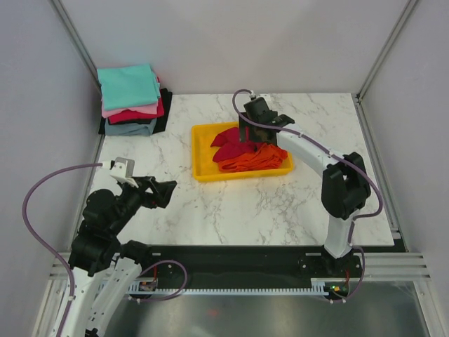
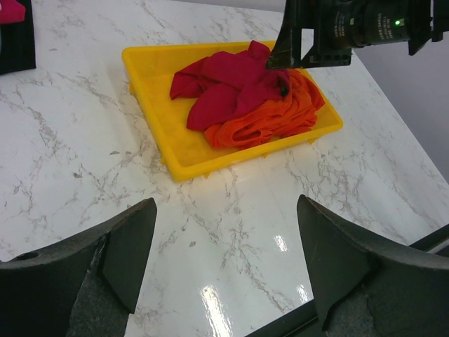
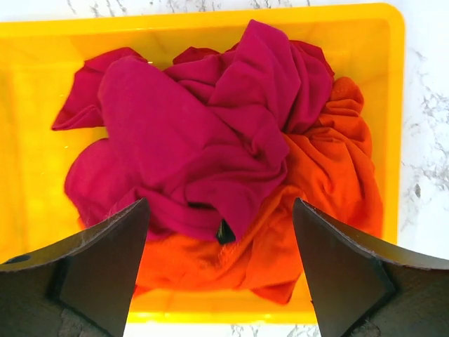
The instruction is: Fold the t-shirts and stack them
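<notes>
Orange t-shirt (image 3: 337, 175) — half under crimson t-shirt (image 3: 210, 140)

- Orange t-shirt (image 3: 330, 175) lay mostly buried under crimson t-shirt (image 3: 203, 133); only its right and near folds showed.
- Small dark patch (image 3: 224, 232) between the two cloths was too small to identify.
- Yellow tray (image 3: 210, 21) ran off the left edge of the right wrist view. Its near corners were masked by gripper fingers (image 3: 91, 281).
- From above, right gripper (image 1: 245, 137) covered part of the crimson cloth.
- In the folded stack (image 1: 130, 98), the lower shirts showed edges only. The left wrist view clipped the stack at its top-left corner.
</notes>
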You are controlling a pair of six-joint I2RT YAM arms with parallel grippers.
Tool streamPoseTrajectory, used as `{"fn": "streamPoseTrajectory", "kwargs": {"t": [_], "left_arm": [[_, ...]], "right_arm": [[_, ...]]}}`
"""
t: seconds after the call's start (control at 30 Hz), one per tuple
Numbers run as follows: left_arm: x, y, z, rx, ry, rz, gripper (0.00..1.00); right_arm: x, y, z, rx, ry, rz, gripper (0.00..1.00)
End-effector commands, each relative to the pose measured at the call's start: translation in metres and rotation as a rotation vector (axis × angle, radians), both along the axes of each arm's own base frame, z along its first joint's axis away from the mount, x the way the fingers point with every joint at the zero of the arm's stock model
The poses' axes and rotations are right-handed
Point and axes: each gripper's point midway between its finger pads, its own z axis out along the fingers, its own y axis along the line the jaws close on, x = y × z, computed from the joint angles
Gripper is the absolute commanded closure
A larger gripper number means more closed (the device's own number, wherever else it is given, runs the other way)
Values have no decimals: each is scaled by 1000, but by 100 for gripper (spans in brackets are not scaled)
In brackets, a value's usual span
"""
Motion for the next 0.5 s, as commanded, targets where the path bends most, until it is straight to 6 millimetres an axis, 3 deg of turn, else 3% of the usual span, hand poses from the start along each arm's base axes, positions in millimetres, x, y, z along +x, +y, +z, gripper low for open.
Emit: {"fn": "streamPoseTrajectory", "kwargs": {"t": [0.0, 0.2, 0.27, 0.33, 0.47], "left_arm": [[2, 1, 2, 23, -26, -1, 12], [2, 1, 2, 23, -26, -2, 12], [2, 1, 2, 23, -26, -2, 12], [2, 1, 2, 23, -26, -4, 12], [2, 1, 2, 23, -26, -4, 12]], "right_arm": [[14, -2, -8, -20, 19, 3, 10], [22, -5, -38, -30, 75, -12, 20], [24, -3, -40, -27, 77, -10, 35], [28, -2, -32, -19, 58, -12, 57], [38, -1, 8, 12, -37, -11, 64]]}}
